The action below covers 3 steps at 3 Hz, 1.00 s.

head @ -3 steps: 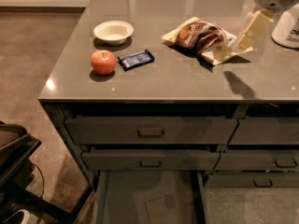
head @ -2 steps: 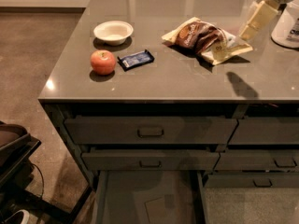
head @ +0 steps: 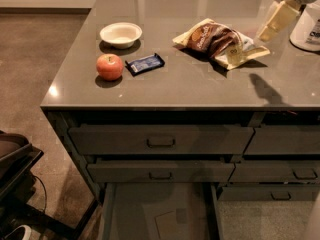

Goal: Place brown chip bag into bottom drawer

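Note:
The brown chip bag (head: 218, 40) lies crinkled on the grey countertop (head: 190, 79), right of centre, with cream-yellow edges and a round orange logo at its left end. My gripper (head: 272, 21) hangs at the top right, above and to the right of the bag, its pale fingers pointing down-left and clear of the bag. It holds nothing that I can see. The bottom drawer (head: 160, 211) is pulled open below the counter front, showing a smooth grey floor with a small tan square patch.
A red apple (head: 109, 66), a small blue snack-bar wrapper (head: 144, 63) and a white bowl (head: 120, 34) sit on the counter's left half. A white container (head: 307, 29) stands at the right edge. Closed drawer fronts (head: 160, 140) sit above the open drawer. Dark equipment (head: 15, 179) is on the floor at left.
My gripper has risen and moved right, away from the chip bag. The bag and the other objects have not moved.

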Available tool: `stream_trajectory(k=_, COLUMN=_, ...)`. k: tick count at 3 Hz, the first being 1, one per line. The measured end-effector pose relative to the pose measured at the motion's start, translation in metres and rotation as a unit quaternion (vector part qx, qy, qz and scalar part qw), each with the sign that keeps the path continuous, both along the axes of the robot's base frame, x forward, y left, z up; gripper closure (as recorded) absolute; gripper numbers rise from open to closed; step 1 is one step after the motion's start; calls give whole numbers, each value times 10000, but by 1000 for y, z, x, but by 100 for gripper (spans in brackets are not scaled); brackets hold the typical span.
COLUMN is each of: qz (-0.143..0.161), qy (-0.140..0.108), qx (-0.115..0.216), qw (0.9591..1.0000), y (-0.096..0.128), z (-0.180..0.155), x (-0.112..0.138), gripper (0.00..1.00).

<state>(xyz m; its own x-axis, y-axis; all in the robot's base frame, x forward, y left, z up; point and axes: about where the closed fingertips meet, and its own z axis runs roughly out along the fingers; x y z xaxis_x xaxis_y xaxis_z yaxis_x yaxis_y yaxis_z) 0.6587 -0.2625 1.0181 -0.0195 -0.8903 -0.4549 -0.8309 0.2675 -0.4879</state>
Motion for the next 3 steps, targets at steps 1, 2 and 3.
stream_trajectory(k=1, qz=-372, qy=-173, qx=144, qw=9991, y=-22, z=-13, x=31, gripper=0)
stream_trajectory(k=2, qz=-522, qy=-145, qx=373, qw=9978, y=-32, z=-42, x=59, gripper=0)
stream_trajectory(k=3, qz=-547, qy=147, qx=756, qw=9955, y=-27, z=-84, x=80, gripper=0)
